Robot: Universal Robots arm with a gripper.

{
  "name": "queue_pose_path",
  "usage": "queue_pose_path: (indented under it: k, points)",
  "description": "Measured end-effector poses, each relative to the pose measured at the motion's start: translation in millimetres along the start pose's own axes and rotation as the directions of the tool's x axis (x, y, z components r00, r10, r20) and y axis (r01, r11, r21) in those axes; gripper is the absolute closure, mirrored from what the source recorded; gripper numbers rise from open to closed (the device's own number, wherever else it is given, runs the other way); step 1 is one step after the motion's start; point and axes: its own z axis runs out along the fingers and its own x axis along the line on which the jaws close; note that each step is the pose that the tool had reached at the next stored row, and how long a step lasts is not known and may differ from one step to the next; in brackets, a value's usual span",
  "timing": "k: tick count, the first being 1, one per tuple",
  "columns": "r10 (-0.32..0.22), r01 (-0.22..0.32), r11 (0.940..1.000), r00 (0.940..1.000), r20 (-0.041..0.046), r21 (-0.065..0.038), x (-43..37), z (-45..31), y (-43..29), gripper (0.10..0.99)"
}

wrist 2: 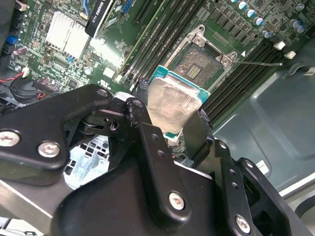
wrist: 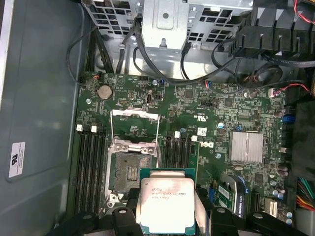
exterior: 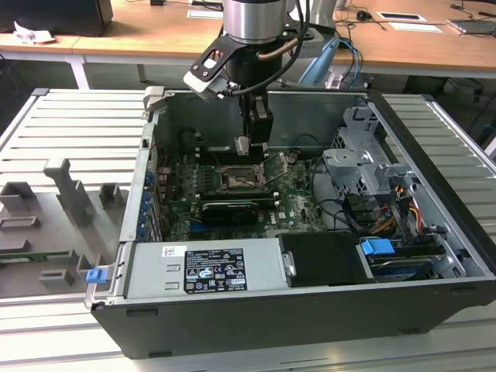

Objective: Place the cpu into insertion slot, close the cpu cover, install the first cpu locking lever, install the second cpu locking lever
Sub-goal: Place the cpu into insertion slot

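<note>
First wrist view: cpu point(wrist: 167, 204) covers a corner of the insertion slot point(wrist: 129, 171); the frame edge cuts the cpu off. Second wrist view: fingers point(wrist 2: 147, 142) hide part of the cpu.

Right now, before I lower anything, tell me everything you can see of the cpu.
The cpu is a small flat square chip: a silvery metal face with faint print, set on a green board that shows as a thin rim. The hand grips it by two opposite edges. It hangs above the motherboard, close to the open insertion slot, not yet seated.
</note>
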Motion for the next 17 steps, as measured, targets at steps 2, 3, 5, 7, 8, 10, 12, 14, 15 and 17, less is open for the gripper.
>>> queue_pose_path:
  k: [2, 3, 5, 7, 8, 10, 12, 14, 15, 17]
  points:
    - [0.0, 0.0, 1.0, 1.0, 0.0001, 0.0, 0.0, 1.1, -0.1, 0.561]
    - [0.0, 0.0, 1.0, 1.0, 0.0002, 0.0, 0.0, 1.6, -0.1, 0.561]
    - [0.0, 0.0, 1.0, 1.0, 0.0001, 0.0, 0.0, 2.8, -0.2, 0.561]
    - [0.0, 0.0, 1.0, 1.0, 0.0001, 0.0, 0.0, 4.5, -0.3, 0.561]
    - [0.0, 0.0, 1.0, 1.0, 0.0001, 0.0, 0.0, 5.0, -0.4, 0.561]
    - [0.0, 0.0, 1.0, 1.0, 0.0001, 0.0, 0.0, 7.5, -0.5, 0.561]
    - [0.0, 0.0, 1.0, 1.0, 0.0001, 0.0, 0.0, 8.7, -0.6, 0.561]
    - [0.0, 0.0, 1.0, 1.0, 0.0001, 0.0, 0.0, 9.8, -0.7, 0.561]
    - [0.0, 0.0, 1.0, 1.0, 0.0001, 0.0, 0.0, 10.6, -0.7, 0.561]
    - [0.0, 0.0, 1.0, 1.0, 0.0001, 0.0, 0.0, 12.2, -0.9, 0.561]
